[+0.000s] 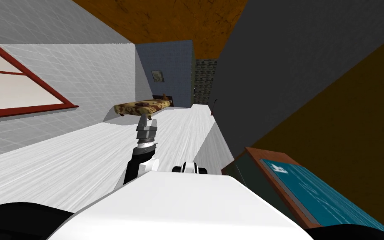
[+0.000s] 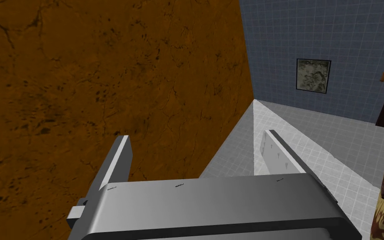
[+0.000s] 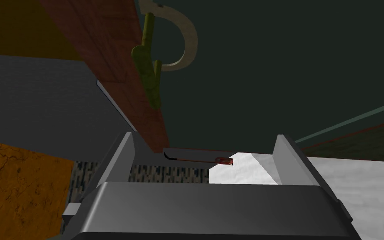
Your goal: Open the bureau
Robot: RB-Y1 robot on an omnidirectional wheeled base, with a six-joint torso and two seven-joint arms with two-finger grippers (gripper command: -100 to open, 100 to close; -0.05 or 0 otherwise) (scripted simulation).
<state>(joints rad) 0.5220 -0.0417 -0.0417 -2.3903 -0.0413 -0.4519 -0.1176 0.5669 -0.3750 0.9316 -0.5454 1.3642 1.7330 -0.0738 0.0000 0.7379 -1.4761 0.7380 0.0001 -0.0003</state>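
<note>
A reddish-brown framed piece of furniture (image 1: 257, 159) with a teal top (image 1: 312, 189) and a dark green front stands at my lower right, close to me; it looks like the bureau. In the right wrist view its reddish-brown edge (image 3: 124, 79) and dark green face (image 3: 278, 75) rise just ahead of my right gripper (image 3: 205, 160), which is open and holds nothing. A beige curved ring (image 3: 185, 39) and a green cactus-shaped piece (image 3: 148, 73) hang on that face beyond the fingertips. My left gripper (image 1: 148, 121) (image 2: 197, 160) is stretched out ahead over the floor, open and empty.
A dark grey wall (image 1: 278, 71) runs along my right. White floor (image 1: 62, 166) stretches ahead to a brown patterned low piece of furniture (image 1: 143, 107) near a blue wall. A thin upright item (image 3: 224, 161) with a red base stands farther off along the dark grey wall.
</note>
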